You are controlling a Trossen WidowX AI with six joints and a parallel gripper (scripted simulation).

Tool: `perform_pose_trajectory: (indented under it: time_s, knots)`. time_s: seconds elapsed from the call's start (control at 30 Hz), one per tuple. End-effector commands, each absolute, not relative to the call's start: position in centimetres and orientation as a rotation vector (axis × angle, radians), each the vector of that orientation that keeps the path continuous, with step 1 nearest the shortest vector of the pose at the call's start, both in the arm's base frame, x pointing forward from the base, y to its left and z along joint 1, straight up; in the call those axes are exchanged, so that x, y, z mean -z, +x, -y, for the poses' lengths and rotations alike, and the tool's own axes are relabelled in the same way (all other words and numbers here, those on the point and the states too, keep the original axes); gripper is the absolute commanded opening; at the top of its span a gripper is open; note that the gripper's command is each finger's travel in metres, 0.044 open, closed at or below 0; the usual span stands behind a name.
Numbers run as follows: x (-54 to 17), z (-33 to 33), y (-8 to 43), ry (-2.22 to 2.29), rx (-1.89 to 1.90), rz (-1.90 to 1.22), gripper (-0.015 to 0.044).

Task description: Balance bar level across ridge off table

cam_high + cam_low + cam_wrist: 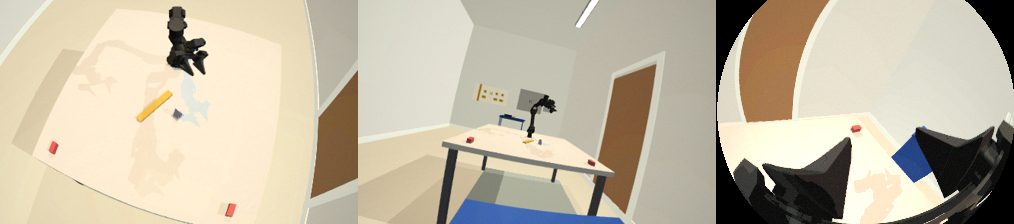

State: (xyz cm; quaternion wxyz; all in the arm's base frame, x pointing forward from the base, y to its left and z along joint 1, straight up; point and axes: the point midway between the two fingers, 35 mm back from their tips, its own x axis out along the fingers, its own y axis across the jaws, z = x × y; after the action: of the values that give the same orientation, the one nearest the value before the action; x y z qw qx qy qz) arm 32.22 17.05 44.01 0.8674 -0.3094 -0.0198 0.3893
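Three views: overhead, from across the room, and from the wrist.
The top view looks steeply down from above, fairly near, with the table [236, 152] [510, 148] [796, 145] filling most of it; the exterior view stands well apart and low, facing the table's near edge, the arm [177, 26] [532, 118] and the far wall [522, 57]; the wrist view looks out between the fingers of the end effector [199, 75] [555, 110] [883, 134], very near them, across the table. All three share the tabletop and the brown door [337, 141] [628, 133] [771, 60].
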Motion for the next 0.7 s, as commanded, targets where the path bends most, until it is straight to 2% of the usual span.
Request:
perform_pose_trajectory:
  time_s: [0.0,0.33,0.67]
  knots:
    - [-39.5,-15.4,34.9,-0.531,-0.759,-0.184,0.0315]
    - [-29.7,-9.8,38.5,-0.224,-0.516,-0.674,0.0315]
    - [-20.7,-3.7,38.1,0.071,-0.172,-1.090,0.0315]
